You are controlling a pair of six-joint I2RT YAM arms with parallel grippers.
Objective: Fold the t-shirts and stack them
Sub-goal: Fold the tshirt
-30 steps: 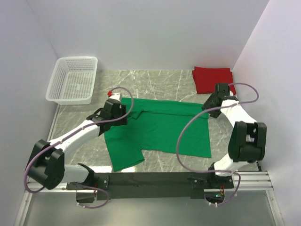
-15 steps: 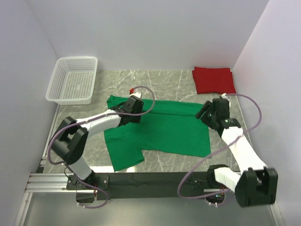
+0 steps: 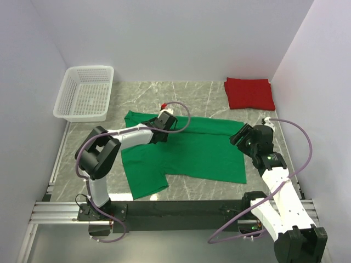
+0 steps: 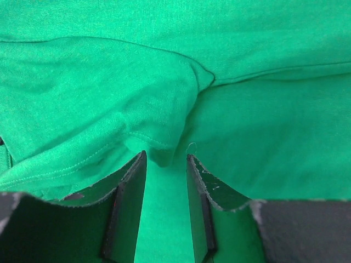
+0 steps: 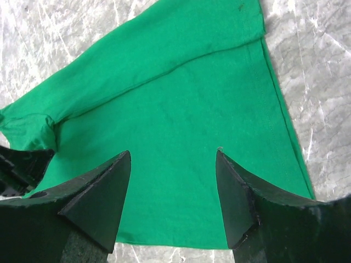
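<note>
The green t-shirt (image 3: 192,153) lies spread across the middle of the table, its far edge folded over and one sleeve pointing toward the near edge. My left gripper (image 3: 163,130) sits low on the upper left part of the green shirt. In the left wrist view its jaws (image 4: 166,155) stand narrowly open, with the tip of a folded sleeve bunch (image 4: 159,148) right at the fingertips. My right gripper (image 3: 239,137) hovers over the shirt's right edge, open wide with only flat green cloth (image 5: 175,109) beneath it. The red t-shirt (image 3: 249,93) lies folded at the back right.
A white mesh basket (image 3: 85,93) stands at the back left. White walls close in the table on the left, back and right. Bare marble table (image 3: 192,93) shows behind the green shirt and near its right hem (image 5: 323,82).
My left gripper slid right along the shirt's folded far edge while its jaws narrowed. My right arm drew back toward the near right, its gripper staying over the shirt's right edge.
</note>
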